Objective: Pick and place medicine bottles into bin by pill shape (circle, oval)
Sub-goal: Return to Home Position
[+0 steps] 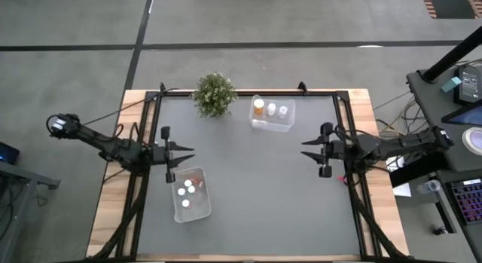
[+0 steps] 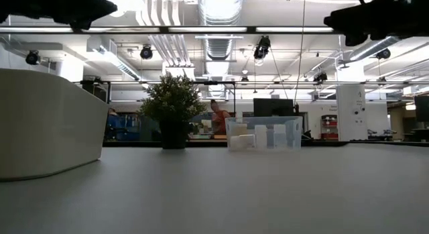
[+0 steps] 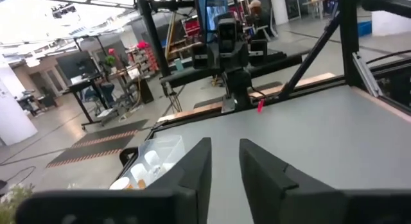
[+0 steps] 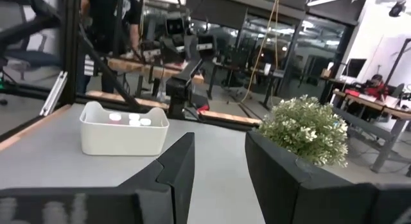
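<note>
Left gripper [image 1: 190, 154] (right gripper [image 1: 305, 150] likewise) hangs parted, empty, near the binned bottles [image 1: 190, 189].

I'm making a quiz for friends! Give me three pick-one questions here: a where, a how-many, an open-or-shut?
1. Where stands the green bushy plant? A in a gripper; B beside the clear plastic bin; C inside it.
2. How many small white-capped medicine bottles sit in that bin? A none; B three; C eight.
3. The dark left gripper and right gripper are: A both open, empty; B both shut; C holding bottles.
Answers: B, they stand side by side; B, three caps show; A, fingers stand apart.
</note>
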Available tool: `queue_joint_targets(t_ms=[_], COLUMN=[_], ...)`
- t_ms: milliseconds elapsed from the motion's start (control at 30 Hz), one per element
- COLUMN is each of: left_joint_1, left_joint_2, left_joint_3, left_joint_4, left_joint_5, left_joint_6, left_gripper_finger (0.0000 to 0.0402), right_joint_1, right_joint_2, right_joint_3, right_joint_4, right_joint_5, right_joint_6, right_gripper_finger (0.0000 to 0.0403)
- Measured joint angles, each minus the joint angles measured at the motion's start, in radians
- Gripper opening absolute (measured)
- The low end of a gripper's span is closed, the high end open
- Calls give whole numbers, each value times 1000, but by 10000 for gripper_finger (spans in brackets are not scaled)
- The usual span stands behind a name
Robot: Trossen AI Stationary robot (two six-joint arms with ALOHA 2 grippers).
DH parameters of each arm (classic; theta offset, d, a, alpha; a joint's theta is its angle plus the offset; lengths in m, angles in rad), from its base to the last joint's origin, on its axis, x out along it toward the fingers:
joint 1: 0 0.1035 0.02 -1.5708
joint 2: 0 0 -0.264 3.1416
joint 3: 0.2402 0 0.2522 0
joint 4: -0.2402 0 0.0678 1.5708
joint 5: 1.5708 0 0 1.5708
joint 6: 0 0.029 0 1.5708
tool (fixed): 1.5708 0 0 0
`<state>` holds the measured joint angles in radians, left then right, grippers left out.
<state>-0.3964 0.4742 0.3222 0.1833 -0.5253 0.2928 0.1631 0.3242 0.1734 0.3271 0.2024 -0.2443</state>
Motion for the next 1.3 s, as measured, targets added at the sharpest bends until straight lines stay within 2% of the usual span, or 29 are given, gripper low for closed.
queue_joint_targets(t_ms=[267, 567, 867, 1133, 1300], left_joint_1=[0, 5, 4, 5, 4], left_joint_2=[-122, -299, -452, -433, -430], left_joint_3=[-115, -207, -303, -314, -314], left_joint_4=[35, 38, 40, 44, 45], left_joint_5=[-2, -60, -60, -60, -60], left_joint_6=[2, 30, 29, 37, 29], left_gripper_finger=[31, 17, 17, 17, 17], right_joint_1=[0, -21, -71, -147, -183], right_joint_2=[-150, -274, -313, -312, -302], right_joint_3=[-76, -81, -160, -161, -161], right_joint_4=[0, -23, -83, -47, -102], right_joint_5=[0, 9, 7, 42, 110], right_joint_6=[-15, -107, -26, -90, 5], right_gripper_finger=[130, 128, 102, 70, 61])
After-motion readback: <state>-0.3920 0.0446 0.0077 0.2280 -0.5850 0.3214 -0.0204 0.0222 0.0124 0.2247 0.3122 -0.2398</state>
